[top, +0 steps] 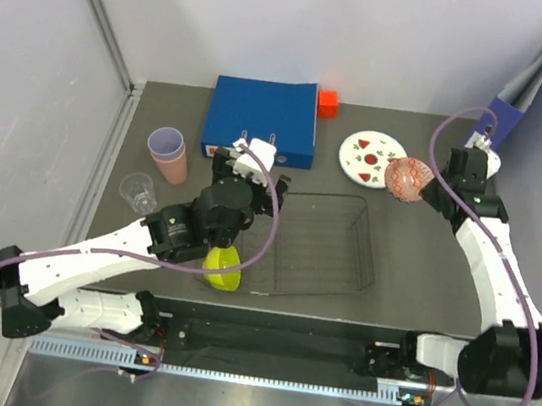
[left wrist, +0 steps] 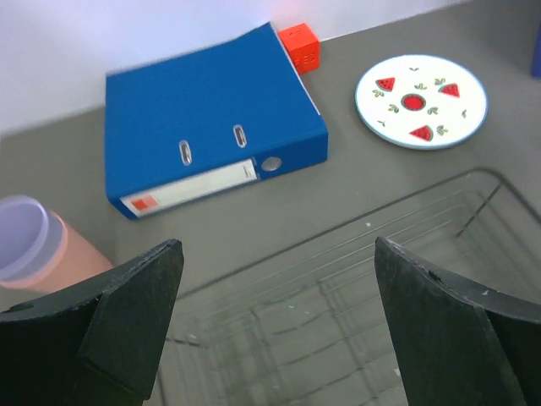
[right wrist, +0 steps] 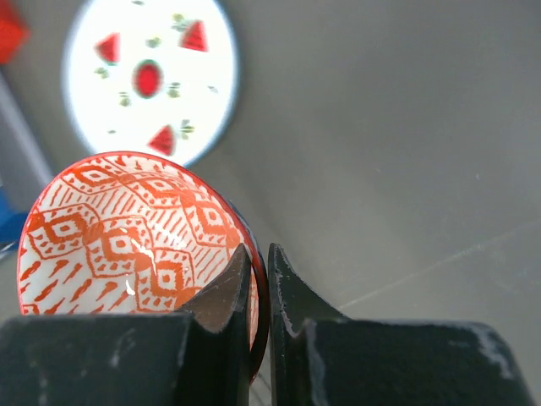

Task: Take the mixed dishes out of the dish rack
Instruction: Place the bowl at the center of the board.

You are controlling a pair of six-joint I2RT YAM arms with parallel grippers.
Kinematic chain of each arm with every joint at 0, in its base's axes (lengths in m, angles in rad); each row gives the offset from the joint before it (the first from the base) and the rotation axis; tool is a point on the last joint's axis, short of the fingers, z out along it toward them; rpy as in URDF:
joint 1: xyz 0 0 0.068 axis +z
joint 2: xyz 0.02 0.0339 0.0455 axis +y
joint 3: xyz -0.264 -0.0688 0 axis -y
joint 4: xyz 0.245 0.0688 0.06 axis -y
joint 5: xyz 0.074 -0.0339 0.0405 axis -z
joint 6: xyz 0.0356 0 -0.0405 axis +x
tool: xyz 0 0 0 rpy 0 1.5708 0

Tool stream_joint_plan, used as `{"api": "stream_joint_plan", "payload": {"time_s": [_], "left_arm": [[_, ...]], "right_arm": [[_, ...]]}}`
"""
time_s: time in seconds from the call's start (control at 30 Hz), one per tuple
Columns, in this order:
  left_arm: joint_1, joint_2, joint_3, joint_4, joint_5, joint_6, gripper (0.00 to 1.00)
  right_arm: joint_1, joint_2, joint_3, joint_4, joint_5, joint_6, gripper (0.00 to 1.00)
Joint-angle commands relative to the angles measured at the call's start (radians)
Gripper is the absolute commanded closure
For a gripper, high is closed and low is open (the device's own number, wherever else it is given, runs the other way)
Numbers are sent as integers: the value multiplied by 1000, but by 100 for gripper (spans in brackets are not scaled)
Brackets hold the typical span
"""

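The dark wire dish rack (top: pixel 321 242) (left wrist: pixel 338 288) sits mid-table with one bowl showing in it. My left gripper (top: pixel 251 175) (left wrist: pixel 276 245) hovers over the rack's far-left corner, open and holding nothing. Under the left arm, the lime-yellow bowl (top: pixel 223 267) rests in the rack at its left side. My right gripper (top: pixel 424 189) (right wrist: pixel 258 249) is shut on the rim of the orange-patterned bowl (top: pixel 408 179) (right wrist: pixel 127 237), held next to the white plate with red marks (top: pixel 371 160) (left wrist: pixel 420 100) (right wrist: pixel 152 76). The lilac cup stands inside the salmon cup (top: pixel 168 153) (left wrist: pixel 34 249), with a clear tumbler (top: pixel 137 190) nearby.
A blue binder (top: pixel 263 119) (left wrist: pixel 211 127) lies behind the rack, with a small orange-red cube (top: pixel 328 102) (left wrist: pixel 299 46) at its far right corner. Grey walls close in the left and back sides.
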Motion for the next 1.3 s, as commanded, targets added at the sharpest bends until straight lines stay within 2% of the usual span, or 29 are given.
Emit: {"api": "stream_joint_plan", "payload": {"time_s": [0.0, 0.13, 0.27, 0.47, 0.73, 1.07, 1.27], "left_arm": [[63, -79, -72, -16, 7, -270, 1], [93, -106, -119, -14, 16, -361, 1], [95, -112, -142, -10, 36, -376, 1], [95, -142, -181, 12, 67, -370, 1], [95, -167, -241, 59, 76, -372, 1], [95, -133, -233, 13, 90, -393, 1], [95, -127, -219, -10, 127, -406, 1]], "right_arm": [[-117, 74, -36, 112, -9, 122, 100], [-195, 146, -44, 138, 38, 175, 100], [-277, 218, -42, 196, 47, 217, 100], [-330, 344, 25, 190, 92, 179, 100], [-337, 410, -31, 277, 126, 122, 100], [-323, 446, -67, 267, 126, 128, 100], [-323, 435, -105, 274, 98, 145, 78]]}}
